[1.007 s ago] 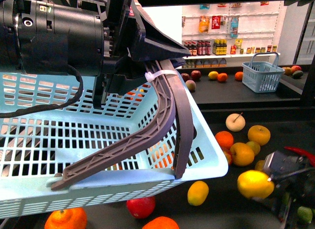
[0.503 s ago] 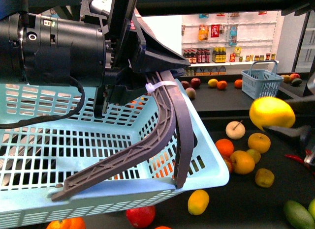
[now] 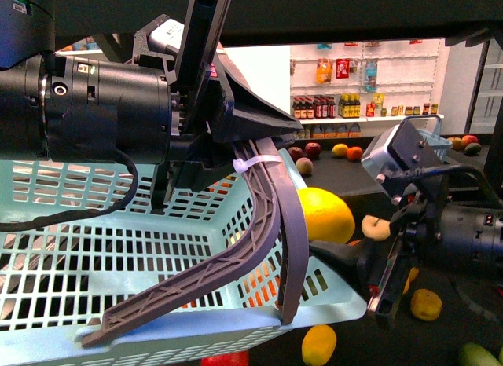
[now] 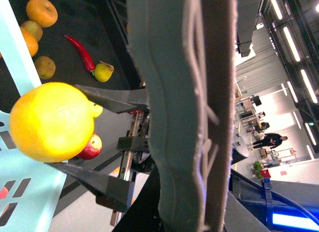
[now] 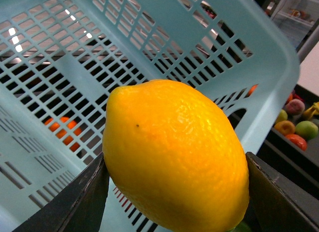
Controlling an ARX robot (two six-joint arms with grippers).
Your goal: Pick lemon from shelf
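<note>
The yellow lemon (image 3: 326,215) hangs right at the near corner of the light blue basket (image 3: 94,225), level with its rim. My right gripper (image 5: 177,192) is shut on it, a dark finger (image 5: 75,202) pressed on each side. The lemon (image 5: 174,155) fills the right wrist view in front of the basket wall (image 5: 75,67). My left gripper (image 3: 228,138) is shut on the grey basket handle (image 3: 267,225), holding the basket in the air. The left wrist view shows the handle (image 4: 184,112) close up and the lemon (image 4: 52,121) beyond it. The shelf's dark trays (image 3: 354,168) lie behind and below.
Loose fruit lies on the lower tray: a yellow one (image 3: 318,344), another (image 3: 426,303), oranges (image 4: 41,11) and a red chili (image 4: 79,52). A small blue basket (image 3: 432,142) stands on the upper tray. Store shelving with bottles (image 3: 346,107) lines the back wall.
My right gripper has carried the lemon up off the lower tray and leftward to the basket's corner. The basket has stayed at about the same height.
</note>
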